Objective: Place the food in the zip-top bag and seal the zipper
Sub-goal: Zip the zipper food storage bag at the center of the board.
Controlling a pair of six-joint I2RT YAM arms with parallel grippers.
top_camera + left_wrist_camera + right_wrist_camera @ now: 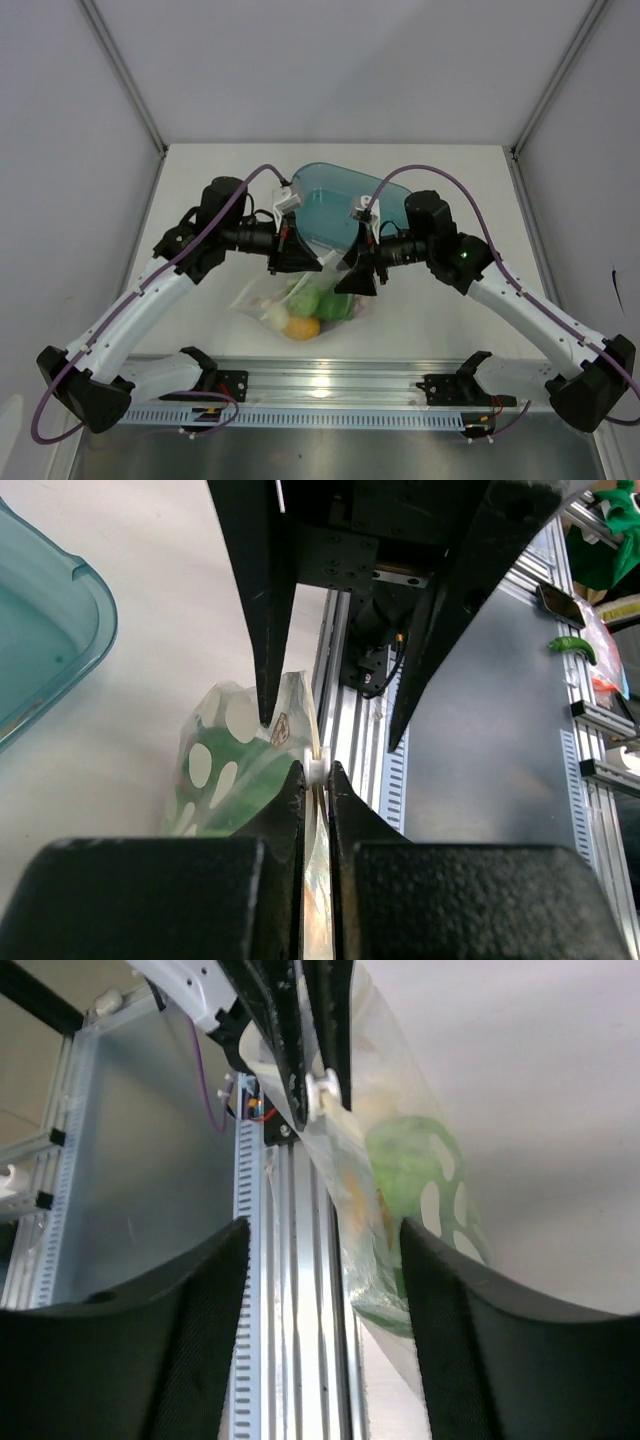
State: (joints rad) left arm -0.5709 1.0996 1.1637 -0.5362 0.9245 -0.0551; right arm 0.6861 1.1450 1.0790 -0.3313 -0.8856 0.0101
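Note:
The zip-top bag (262, 297) lies near the table's front edge, its mouth edge lifted. It holds food: a green piece (322, 302), a yellow-orange piece (302, 327) and a white one (277, 316). My left gripper (295, 262) is shut on the bag's top edge (312, 730), with a small white slider of the zipper (316, 769) at its fingertips. My right gripper (325, 1228) stands open around that edge, right beside the left one. The bag (365, 1250) hangs close to its right finger (450, 1300). Green food (405, 1160) shows through the plastic.
A translucent teal tray (335, 200) lies just behind the two grippers and shows at the left in the left wrist view (40, 630). An aluminium rail (320, 385) runs along the near edge of the table. Grey enclosure walls flank the table.

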